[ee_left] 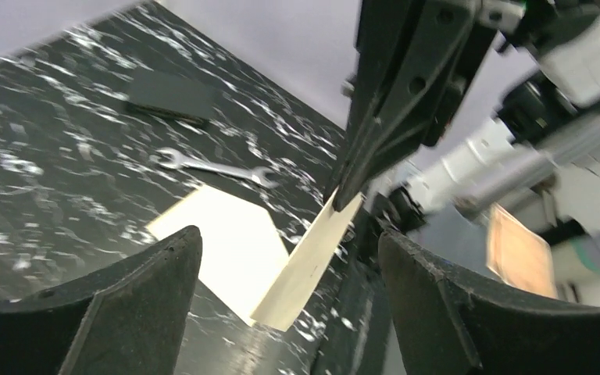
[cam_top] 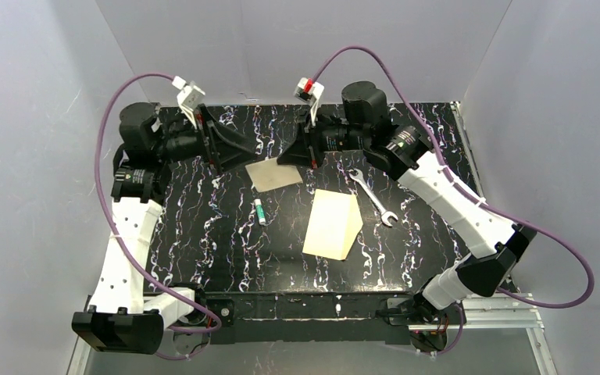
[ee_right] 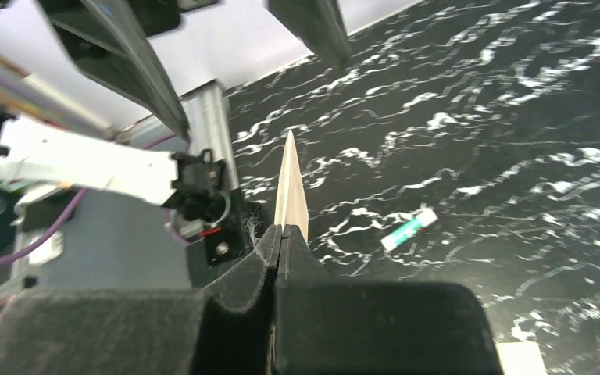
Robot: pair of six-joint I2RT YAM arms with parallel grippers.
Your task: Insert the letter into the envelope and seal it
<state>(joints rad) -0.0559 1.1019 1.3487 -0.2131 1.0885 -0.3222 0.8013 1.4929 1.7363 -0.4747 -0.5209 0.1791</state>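
The tan letter (cam_top: pixel 275 174) hangs above the black marbled table at the back middle. My right gripper (cam_top: pixel 295 158) is shut on its right edge. In the right wrist view the letter (ee_right: pixel 290 187) shows edge-on, rising out of the shut right gripper (ee_right: pixel 281 234). My left gripper (cam_top: pixel 242 152) stands open just left of the letter, not touching it. In the left wrist view the letter (ee_left: pixel 312 262) dangles between the spread fingers (ee_left: pixel 148 297). The cream-white envelope (cam_top: pixel 333 224) lies flat on the table, nearer the front, also visible as the envelope (ee_left: pixel 219 234) below the sheet.
A green-and-white glue stick (cam_top: pixel 260 211) lies left of the envelope. A silver wrench (cam_top: pixel 373 197) lies to its right. A flat black block (ee_left: pixel 172 95) sits farther back on the table. Grey walls close in on three sides.
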